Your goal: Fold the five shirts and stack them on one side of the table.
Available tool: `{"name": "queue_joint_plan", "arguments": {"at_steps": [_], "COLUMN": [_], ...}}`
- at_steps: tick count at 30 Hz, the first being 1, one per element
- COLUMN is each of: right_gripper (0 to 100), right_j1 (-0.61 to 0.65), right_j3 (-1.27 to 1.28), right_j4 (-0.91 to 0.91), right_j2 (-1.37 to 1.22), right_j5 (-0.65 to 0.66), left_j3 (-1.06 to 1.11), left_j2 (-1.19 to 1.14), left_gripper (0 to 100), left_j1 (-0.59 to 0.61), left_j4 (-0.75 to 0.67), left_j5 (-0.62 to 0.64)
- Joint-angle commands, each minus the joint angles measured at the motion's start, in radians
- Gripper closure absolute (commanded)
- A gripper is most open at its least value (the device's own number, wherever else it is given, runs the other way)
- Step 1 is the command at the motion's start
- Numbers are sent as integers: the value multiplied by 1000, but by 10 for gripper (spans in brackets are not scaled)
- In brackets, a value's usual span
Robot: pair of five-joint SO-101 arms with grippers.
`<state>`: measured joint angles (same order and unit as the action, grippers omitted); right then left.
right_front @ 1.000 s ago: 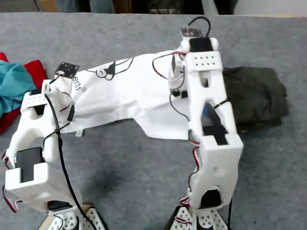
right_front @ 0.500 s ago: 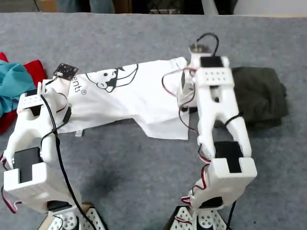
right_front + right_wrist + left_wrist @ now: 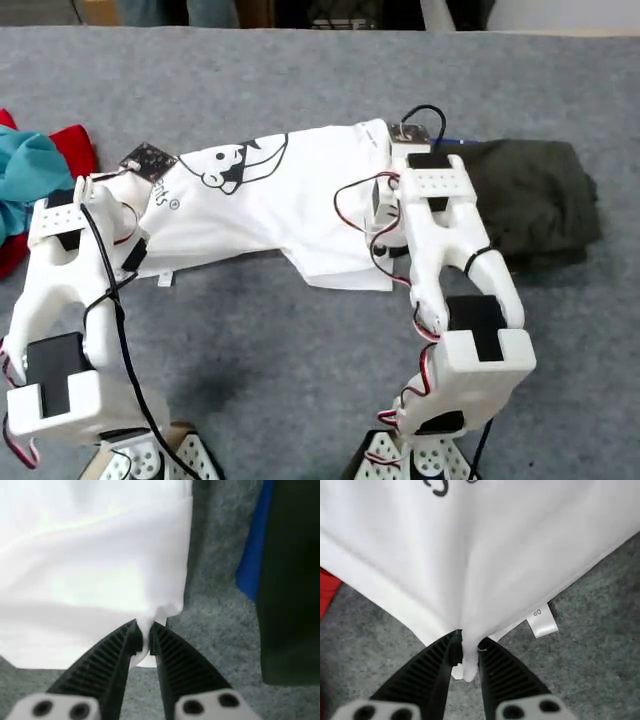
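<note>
Fabric — white shirt [image 3: 270,200], creased — bunches between ribbed black jaws.

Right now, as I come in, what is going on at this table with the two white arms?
Both arms hold a white shirt with a black cartoon print, spread on the grey fabric-covered table. The left gripper is shut on one end of it, the right gripper on the other, beside a folded dark green shirt. A red and teal heap of clothes lies at the table's edge.

Mid-table: white shirt [image 3: 270,200] spread; olive shirt [image 3: 535,200] folded right; red shirt [image 3: 76,148], teal shirt [image 3: 25,175] bunched left.
</note>
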<state>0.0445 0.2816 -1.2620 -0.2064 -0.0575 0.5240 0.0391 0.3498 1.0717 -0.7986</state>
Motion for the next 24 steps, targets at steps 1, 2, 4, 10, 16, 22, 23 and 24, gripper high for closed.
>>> {"name": "queue_joint_plan", "arguments": {"at_steps": [1, 2, 4, 10, 16, 22, 23, 24], "right_gripper": [976, 954, 883, 786, 821, 982, 987, 982], "right_j1": [14, 14, 14, 11, 12, 74, 89, 101], "right_j3": [-2, -8, -33, -213, -466, -690, -737, -785], "right_j4": [2, -9, -40, -204, -288, -212, -204, -196], "right_j2": [62, 64, 64, 59, 54, -93, -139, -193], "right_j5": [3, 0, 0, 6, 0, -34, -46, -55], "left_j3": [4, -2, -12, -153, -300, -394, -404, -414], "left_j2": [41, 48, 52, 52, 110, 117, 97, 71], "left_gripper": [970, 970, 924, 820, 850, 930, 964, 977], "left_j1": [15, 27, 51, 111, 154, 88, 67, 42], "left_j4": [14, 14, 15, 163, 276, 147, 110, 71], "left_j5": [-35, -35, -35, 83, 72, 140, 186, 236]}}
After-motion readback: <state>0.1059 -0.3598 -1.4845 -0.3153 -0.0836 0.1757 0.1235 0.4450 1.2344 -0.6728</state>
